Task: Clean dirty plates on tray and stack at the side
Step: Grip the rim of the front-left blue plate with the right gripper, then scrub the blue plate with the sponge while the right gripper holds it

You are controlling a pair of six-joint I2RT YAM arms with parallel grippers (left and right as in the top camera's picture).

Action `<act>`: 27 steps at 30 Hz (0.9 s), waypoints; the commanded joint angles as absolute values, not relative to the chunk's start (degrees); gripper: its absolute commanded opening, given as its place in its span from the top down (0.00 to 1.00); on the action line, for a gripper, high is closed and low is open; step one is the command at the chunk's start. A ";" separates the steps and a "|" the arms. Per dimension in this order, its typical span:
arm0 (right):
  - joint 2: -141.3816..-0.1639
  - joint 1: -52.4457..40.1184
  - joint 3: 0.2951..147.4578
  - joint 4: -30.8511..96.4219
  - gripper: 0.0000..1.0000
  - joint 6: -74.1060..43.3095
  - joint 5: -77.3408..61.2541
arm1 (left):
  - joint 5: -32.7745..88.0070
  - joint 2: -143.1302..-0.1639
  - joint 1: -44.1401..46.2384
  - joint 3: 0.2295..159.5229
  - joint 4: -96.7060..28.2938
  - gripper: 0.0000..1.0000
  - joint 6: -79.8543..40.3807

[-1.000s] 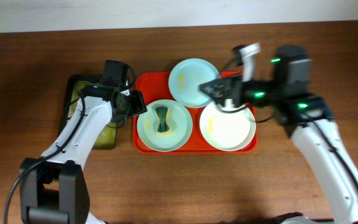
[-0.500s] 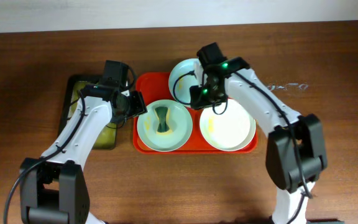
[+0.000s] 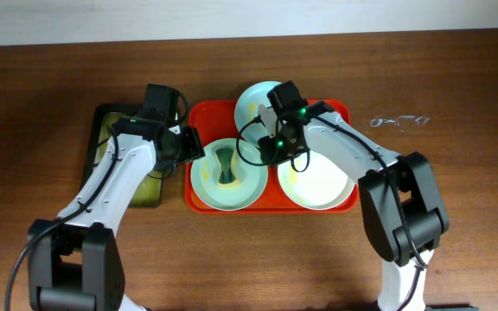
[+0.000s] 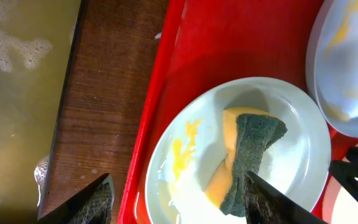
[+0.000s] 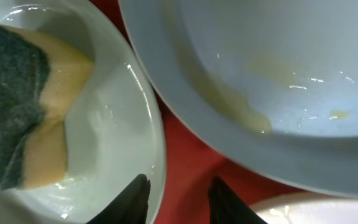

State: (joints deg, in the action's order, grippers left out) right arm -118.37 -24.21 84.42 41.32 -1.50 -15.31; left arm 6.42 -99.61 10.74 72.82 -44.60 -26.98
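overhead now: all 3 plates sit on the red tray (image 3: 199, 112): the pale back plate (image 3: 253, 99), the front-left plate (image 3: 247, 186) with the sponge (image 3: 224, 164) lying in it, and the white plate (image 3: 322, 180) on the right. nothing is stacked on the table (image 3: 456, 225) at the side, so i'd call this early. the left gripper (image 3: 188, 145) hovers at the tray's left rim, beside the dark tray (image 3: 102, 138) of soapy water, and the right gripper (image 3: 266, 149) hangs where the 3 plates meet. left wrist: jaws spread wide and empty over the front-left plate, a yellow smear (image 4: 185, 146) beside the sponge. right wrist: jaws parted a modest way, holding nothing, only red tray between them, and the back plate shows yellowish residue (image 5: 260, 121). all the wiping and stacking looks left to do.
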 commanded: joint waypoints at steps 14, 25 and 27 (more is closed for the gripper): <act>-124.03 -23.55 81.56 35.18 0.78 -0.21 -20.75 | 6.79 -99.07 10.83 73.21 -44.88 0.51 -26.65; -124.05 -21.30 81.54 34.20 0.96 -0.23 -26.39 | 10.79 -108.81 20.25 72.25 -37.47 0.36 -26.72; -124.05 -21.30 81.54 34.15 0.96 -0.23 -26.39 | 10.76 -110.06 21.61 72.25 -36.42 0.32 -26.72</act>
